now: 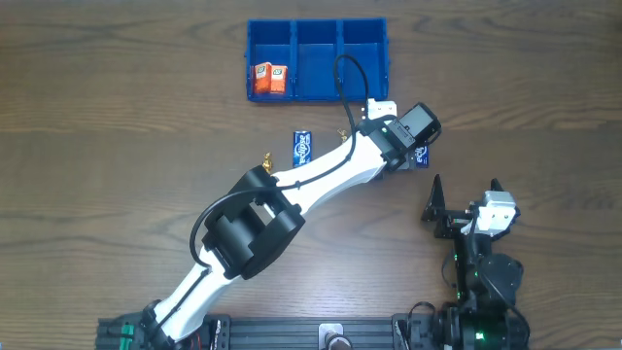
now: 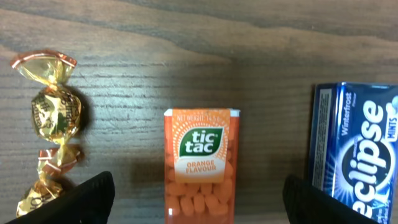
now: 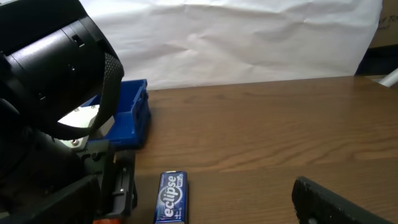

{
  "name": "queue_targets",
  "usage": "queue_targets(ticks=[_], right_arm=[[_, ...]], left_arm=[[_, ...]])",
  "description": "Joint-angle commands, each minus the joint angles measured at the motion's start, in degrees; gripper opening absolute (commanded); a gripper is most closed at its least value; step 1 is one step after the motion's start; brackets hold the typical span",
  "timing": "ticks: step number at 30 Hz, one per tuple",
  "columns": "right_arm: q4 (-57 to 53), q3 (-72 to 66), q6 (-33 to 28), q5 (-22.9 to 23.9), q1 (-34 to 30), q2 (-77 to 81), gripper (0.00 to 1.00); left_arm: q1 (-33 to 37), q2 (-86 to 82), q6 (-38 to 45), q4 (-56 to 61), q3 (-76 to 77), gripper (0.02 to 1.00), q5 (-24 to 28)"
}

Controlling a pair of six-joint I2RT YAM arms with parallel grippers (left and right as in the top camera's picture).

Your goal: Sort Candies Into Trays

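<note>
Orange mint box (image 2: 201, 163) lies between the left gripper's (image 2: 199, 194) wide-open fingers — likely the pickup step — next, lower and clamp.

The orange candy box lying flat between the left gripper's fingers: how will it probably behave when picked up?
The orange candy box looks like a hard clear plastic case, so it should probably stay stiff when squeezed. Its smooth sides may be slippery. It lies flat with straight edges, so it will hardly roll.

Orange candy box (image 2: 200, 155) — one end cut off by the edge, blue mint pack (image 2: 351, 149) likewise
</note>
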Motion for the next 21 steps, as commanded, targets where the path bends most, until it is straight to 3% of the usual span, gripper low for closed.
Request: queue_targets(ticks=[1,11,18,21], right_arm=[[-0.4,-0.1,-0.3,0.7,0.3,-0.2,0.998],[-0.4,-0.1,-0.3,0.8,0.3,-0.2,0.998],[-0.4,-0.1,-0.3,0.8,0.3,-0.2,0.998],[-0.4,-0.1,-0.3,0.8,0.3,-0.2,0.998]], left_arm=[[0.8,2.7,-1.0,0.2,1.1,0.849,-1.7],[1.1,4.0,-0.1,2.1,1.2,0.781,-1.1],[1.0,4.0,1.6,2.1,1.2,0.529,-1.1],[0.7,4.0,2.1,1.9,1.2,0.474,-1.9]])
